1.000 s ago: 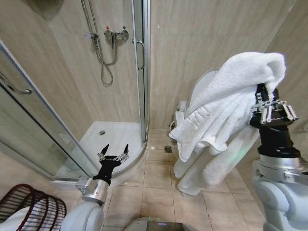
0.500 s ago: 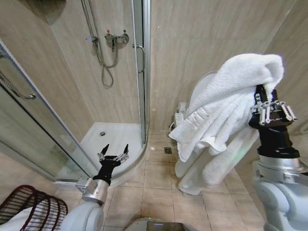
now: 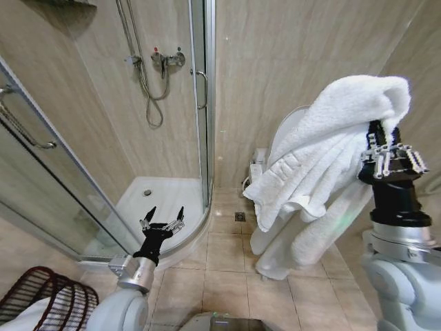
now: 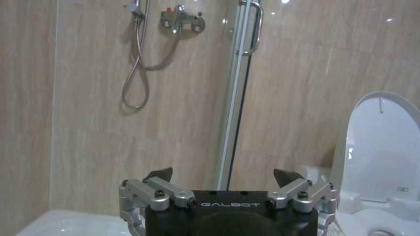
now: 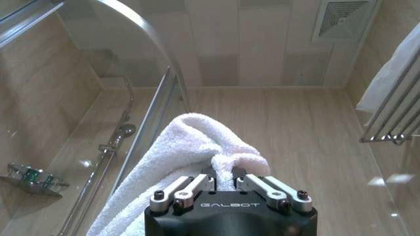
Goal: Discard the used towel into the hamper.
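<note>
I've got one towel [image 3: 324, 155], white terry, thick and nubby, bunched into soft folds with a ribbed band along one hanging edge. My right pincer [image 3: 390, 153] is raised high on the right, fingers closed tight on a pinch of it; the right wrist view shows the cloth [image 5: 190, 162] squeezed between the metal fingers and spilling away from them. The rest drapes down in front of the white toilet [image 3: 293, 124].

One hamper [image 3: 48, 296], bottom-left corner of the head view on the tiled floor [image 3: 227, 269]: round, dark reddish-brown, open wire-like slats, flared rim, something white inside. It's well apart from the towel, on the opposite side of me.

My left pincer [image 3: 162, 219] sits low near the curved shower tray [image 3: 162, 196], two dark fingers spread apart, holding nothing.

Walls are glossy beige tile; shower door is clear glass in a chrome frame.
</note>
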